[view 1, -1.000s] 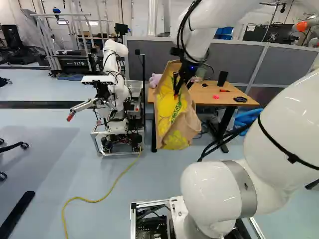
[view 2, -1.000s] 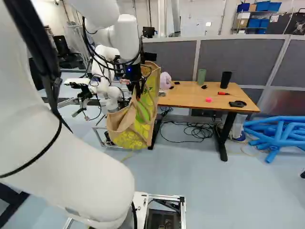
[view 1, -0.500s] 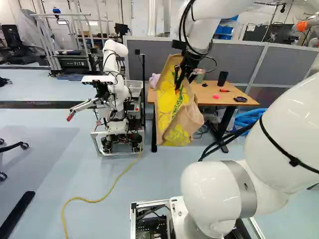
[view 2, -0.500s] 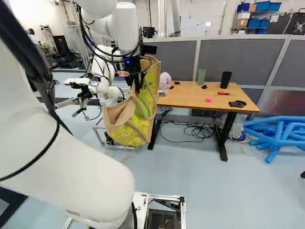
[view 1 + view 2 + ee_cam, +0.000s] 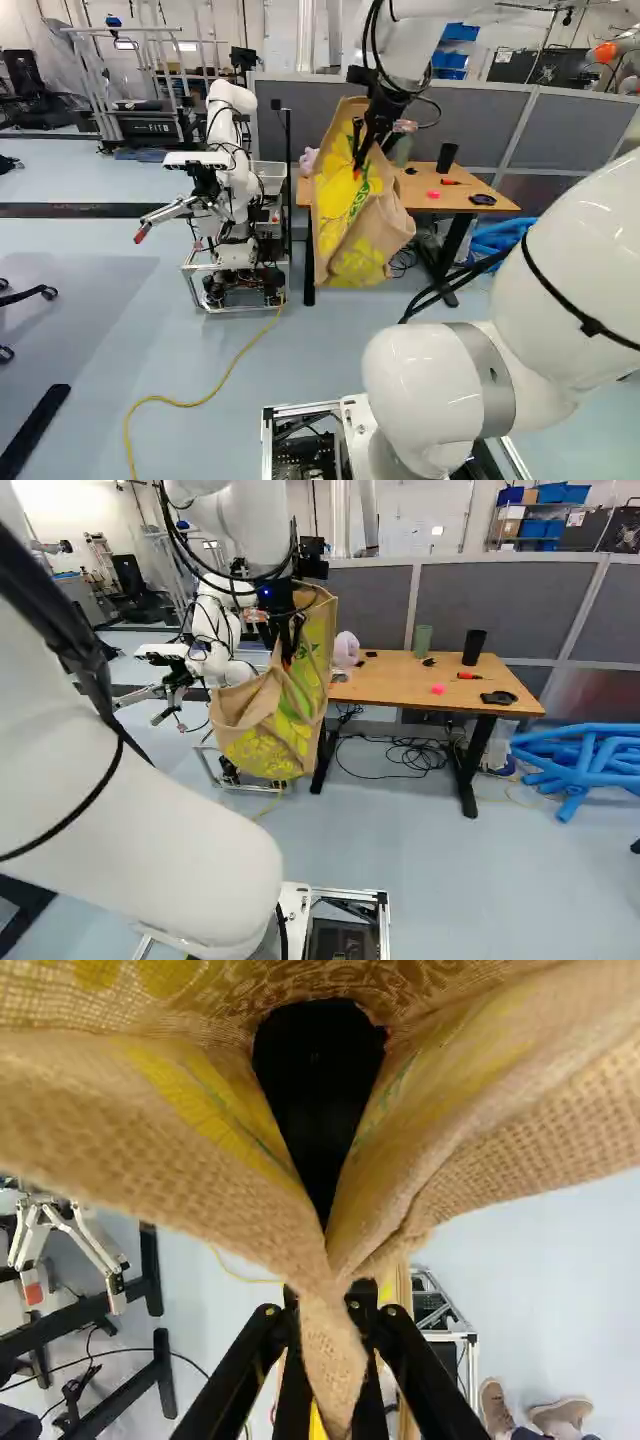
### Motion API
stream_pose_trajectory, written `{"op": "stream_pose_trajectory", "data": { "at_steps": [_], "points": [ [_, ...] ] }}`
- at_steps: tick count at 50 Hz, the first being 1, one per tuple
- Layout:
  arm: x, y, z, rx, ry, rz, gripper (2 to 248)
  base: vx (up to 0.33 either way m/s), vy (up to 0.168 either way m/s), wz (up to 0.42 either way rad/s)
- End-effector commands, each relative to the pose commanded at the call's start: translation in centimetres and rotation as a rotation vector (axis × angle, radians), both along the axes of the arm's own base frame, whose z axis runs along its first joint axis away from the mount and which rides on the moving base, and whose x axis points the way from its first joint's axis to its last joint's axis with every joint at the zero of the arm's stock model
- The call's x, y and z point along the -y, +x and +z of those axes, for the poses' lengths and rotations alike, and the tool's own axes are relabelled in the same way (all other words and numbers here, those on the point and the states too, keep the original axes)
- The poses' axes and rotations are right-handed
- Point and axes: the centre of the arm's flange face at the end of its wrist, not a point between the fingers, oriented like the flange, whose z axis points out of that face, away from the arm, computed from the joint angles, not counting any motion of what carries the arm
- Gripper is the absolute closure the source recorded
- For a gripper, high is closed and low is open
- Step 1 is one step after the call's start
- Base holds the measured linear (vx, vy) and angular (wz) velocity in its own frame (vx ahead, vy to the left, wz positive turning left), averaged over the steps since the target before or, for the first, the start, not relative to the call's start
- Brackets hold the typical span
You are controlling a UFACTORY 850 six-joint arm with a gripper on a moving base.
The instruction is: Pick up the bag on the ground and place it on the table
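In the left base view my gripper is at the upper part of the tan and yellow bag, which hangs off the floor before the table's near left end. The right base view shows the bag left of the wooden table, its lower part below the tabletop's height. Seen from the wrist, my gripper is shut on a pinched fold of the bag's woven rim. Ahead of the fingers the bag gapes around a dark inside; its bottom is hidden there.
On the table are a green cup, a black cup, a pink plush and small items. Another robot stands left of the bag. Grey partitions rise behind the table; blue tubes lie to its right.
The arm has lifted my gripper somewhat, and the bag has risen with it, turning slightly. Its lower part has shifted right in the left base view, left in the right one. The base has stayed put.
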Motion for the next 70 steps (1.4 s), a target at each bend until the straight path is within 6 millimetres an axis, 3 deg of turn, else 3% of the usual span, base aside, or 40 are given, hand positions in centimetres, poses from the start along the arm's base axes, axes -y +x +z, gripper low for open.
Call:
{"op": "stream_pose_trajectory", "data": {
  "at_steps": [70],
  "points": [
    [0.6,-0.6,9.4,-0.037,0.014,0.02,217,0.0,0.0,0.0]
  ]
}}
